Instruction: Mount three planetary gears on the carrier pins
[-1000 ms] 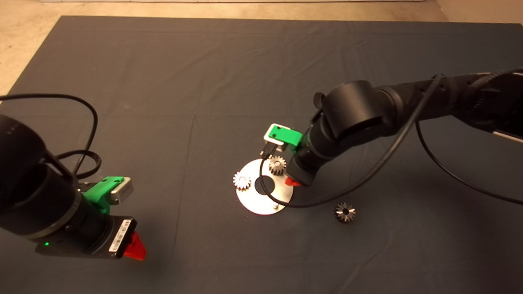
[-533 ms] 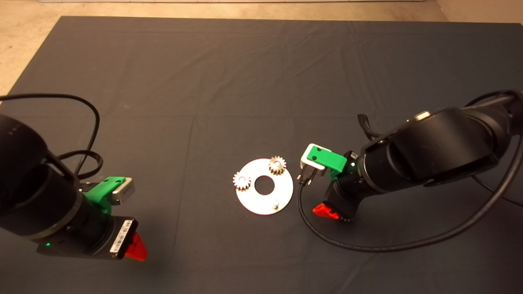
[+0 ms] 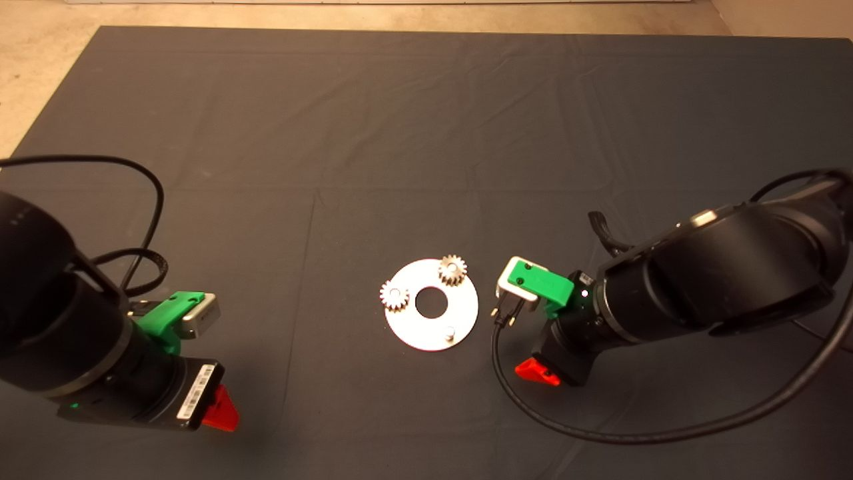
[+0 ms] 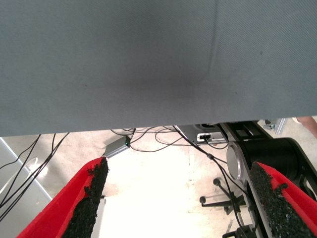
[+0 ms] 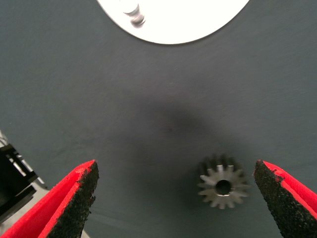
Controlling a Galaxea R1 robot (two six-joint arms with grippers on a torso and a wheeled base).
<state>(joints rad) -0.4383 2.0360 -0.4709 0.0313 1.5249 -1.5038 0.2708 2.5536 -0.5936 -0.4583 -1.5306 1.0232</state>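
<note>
- Nearest the camera, at the head view's lower left, the left gripper (image 3: 220,408) waits over the mat's near edge; its wrist view shows its red fingers (image 4: 91,191) spread apart with nothing between them, and floor, cables and a chair base beyond the mat.
- Right of the plate, the right gripper (image 3: 538,373) hangs low over the mat (image 3: 333,133), its fingers (image 5: 79,191) wide apart and empty.
- Between those fingers, nearer one pad, the loose third gear (image 5: 224,187) lies flat on the mat, its hole facing up; the arm hides it in the head view.
- Bare mat lies between that gear and the round silver plate (image 3: 413,330), which lies flat with its large central hole open.
- On the plate's near right side one carrier pin (image 3: 450,331) stands upright and bare.
- Farther back, two planetary gears sit flat on the other pins: one (image 3: 394,295) at the left rim, one (image 3: 452,270) at the far rim.
- Beyond the plate, open mat runs to the far edge.
</note>
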